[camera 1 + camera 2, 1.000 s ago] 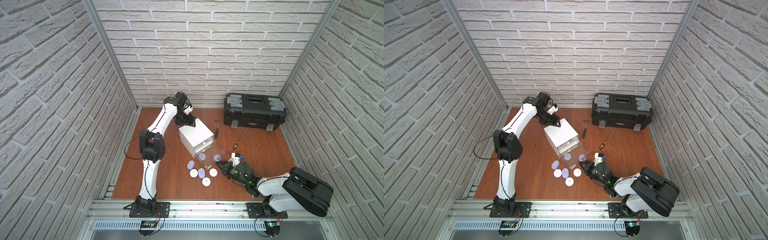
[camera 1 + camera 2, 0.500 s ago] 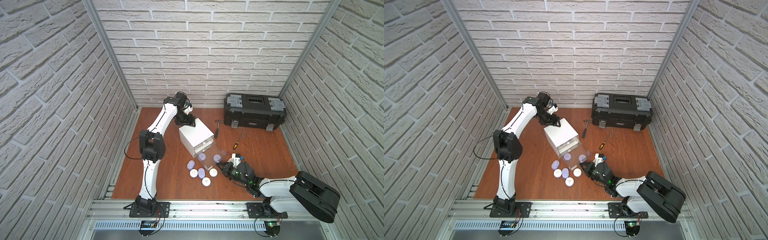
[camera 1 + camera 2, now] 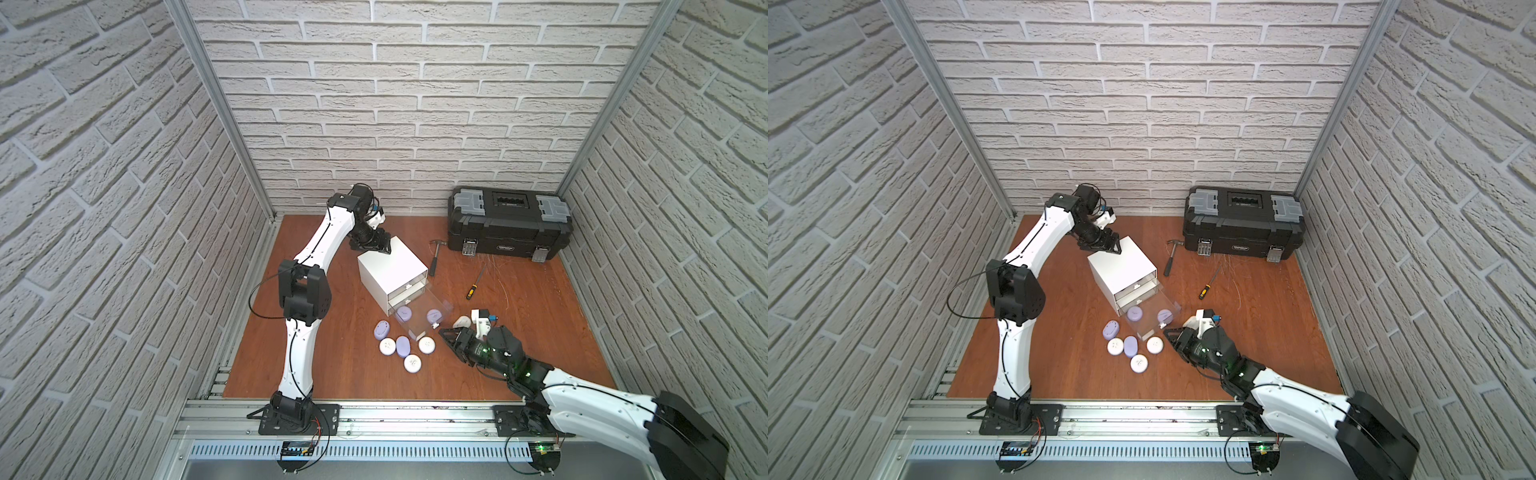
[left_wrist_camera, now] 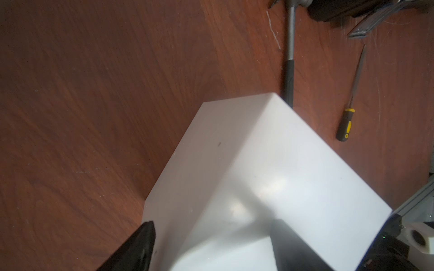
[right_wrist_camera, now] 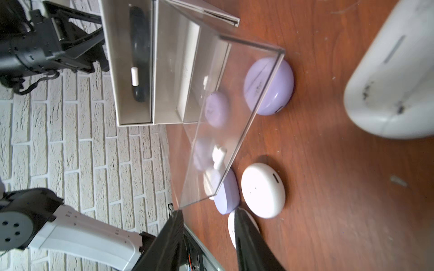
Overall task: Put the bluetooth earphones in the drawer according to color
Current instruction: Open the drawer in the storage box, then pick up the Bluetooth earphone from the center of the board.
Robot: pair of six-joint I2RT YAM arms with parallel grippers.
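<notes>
The right gripper (image 5: 207, 213), low over the table, has its jaws parted and empty, one fingertip (image 5: 175, 220) just beside the front corner of the pulled-out middle drawer (image 5: 237, 70). Two lavender cases (image 3: 404, 312) show through its clear walls. Five more earphone cases (image 3: 402, 347), white and lavender, huddle just beside its side wall. The left gripper (image 4: 212, 223) straddles the white cabinet's (image 3: 392, 266) back top corner, jaws wide. Gripping or not, I can't tell. Bare table (image 3: 540, 332) stretches right of that arm.
</notes>
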